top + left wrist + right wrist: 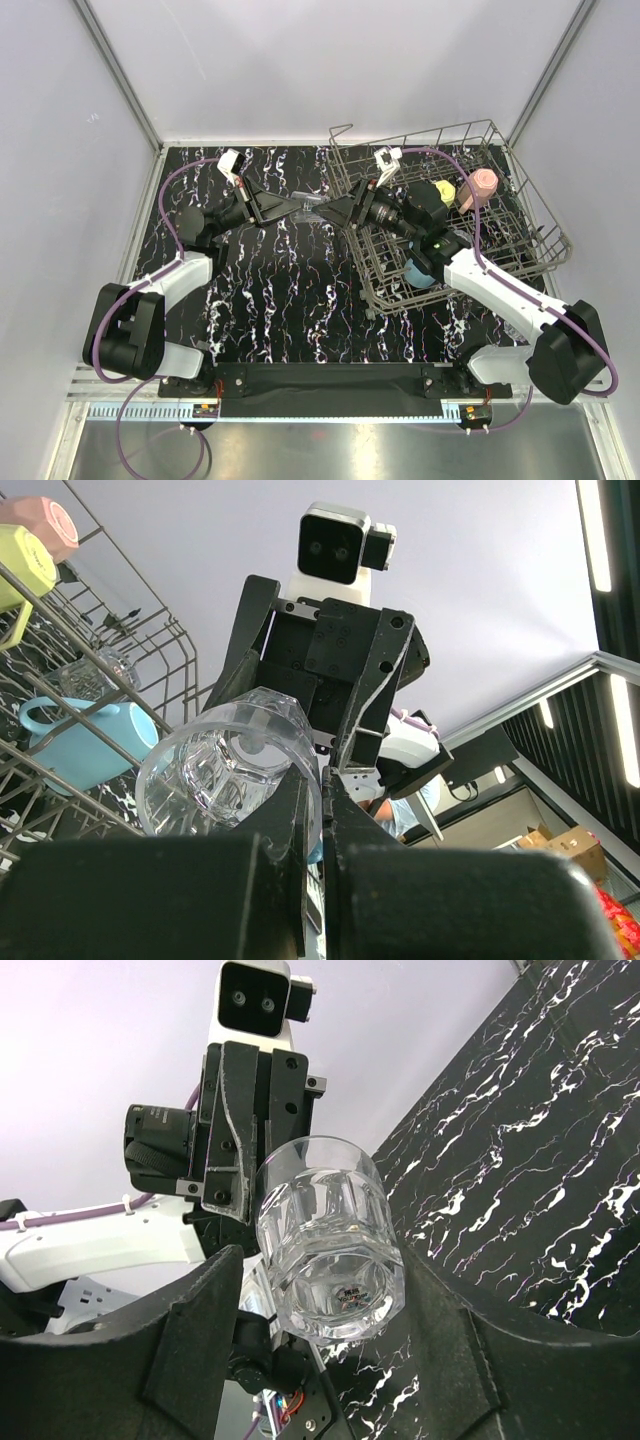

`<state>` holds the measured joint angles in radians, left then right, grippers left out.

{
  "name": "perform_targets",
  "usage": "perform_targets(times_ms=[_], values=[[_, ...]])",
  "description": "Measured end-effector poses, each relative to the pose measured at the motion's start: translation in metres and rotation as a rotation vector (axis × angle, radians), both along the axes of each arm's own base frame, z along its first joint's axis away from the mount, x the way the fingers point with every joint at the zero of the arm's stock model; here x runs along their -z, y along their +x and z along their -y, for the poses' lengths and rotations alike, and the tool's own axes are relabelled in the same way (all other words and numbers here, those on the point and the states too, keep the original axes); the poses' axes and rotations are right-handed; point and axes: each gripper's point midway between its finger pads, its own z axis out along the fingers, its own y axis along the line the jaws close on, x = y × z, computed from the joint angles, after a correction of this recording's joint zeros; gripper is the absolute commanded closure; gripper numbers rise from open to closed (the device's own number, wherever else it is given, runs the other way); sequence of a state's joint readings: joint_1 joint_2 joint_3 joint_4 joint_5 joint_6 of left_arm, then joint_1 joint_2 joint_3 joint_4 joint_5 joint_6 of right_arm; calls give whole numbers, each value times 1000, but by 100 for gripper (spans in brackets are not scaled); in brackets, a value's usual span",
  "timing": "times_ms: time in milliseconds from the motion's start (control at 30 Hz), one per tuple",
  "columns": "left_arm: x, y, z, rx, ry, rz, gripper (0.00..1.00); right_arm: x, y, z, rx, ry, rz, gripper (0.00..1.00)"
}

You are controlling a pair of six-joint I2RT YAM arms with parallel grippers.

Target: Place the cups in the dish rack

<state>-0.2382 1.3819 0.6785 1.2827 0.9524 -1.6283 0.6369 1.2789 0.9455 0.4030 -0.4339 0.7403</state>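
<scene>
A clear glass [311, 204] hangs above the black marbled table between my two grippers. My left gripper [298, 207] is shut on the glass's rim; in the left wrist view its jaws [325, 780] pinch the wall of the glass [225, 760]. My right gripper [336, 212] is open and straddles the base of the glass [325, 1240], its fingers [200, 1320] on either side with a small gap. The grey wire dish rack [440, 135] stands at the right and holds a pink mug [483, 185], a yellow mug [441, 192] and a light blue mug [420, 272].
Another clear glass [100, 670] lies in the rack [160, 645] above the blue mug [90, 740]. The right arm reaches across the rack's left part. White walls enclose the table on the left, back and right.
</scene>
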Motion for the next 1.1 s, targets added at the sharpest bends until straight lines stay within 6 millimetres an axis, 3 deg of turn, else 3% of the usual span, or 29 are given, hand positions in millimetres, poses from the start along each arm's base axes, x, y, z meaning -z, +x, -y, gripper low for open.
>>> perform_targets(times_ms=[167, 400, 433, 467, 533, 567, 667, 900, 1100], values=[[0, 0, 0, 1, -1, -3, 100, 1, -1, -1, -10, -7, 4, 34], [-1, 1, -2, 0, -8, -15, 97, 1, 2, -3, -19, -21, 13, 85], [-2, 1, -2, 0, -10, -15, 92, 1, 2, -3, -19, -23, 12, 99], [-1, 1, -2, 0, -11, -15, 75, 1, 2, -3, -19, -26, 10, 100], [1, 3, -1, 1, -10, -18, 58, 1, 2, -3, -18, -36, -2, 100], [4, 5, 0, 4, -8, -30, 42, 0, 2, -4, -20, -40, -6, 100], [13, 9, 2, 14, -3, -71, 26, -1, 2, -3, -15, -60, -12, 100], [20, 14, 3, 17, 0, -105, 17, 1, 3, 18, 83, -185, -46, 100], [23, 16, 4, 19, 2, -116, 29, -25, -2, 58, 234, -291, -15, 100]])
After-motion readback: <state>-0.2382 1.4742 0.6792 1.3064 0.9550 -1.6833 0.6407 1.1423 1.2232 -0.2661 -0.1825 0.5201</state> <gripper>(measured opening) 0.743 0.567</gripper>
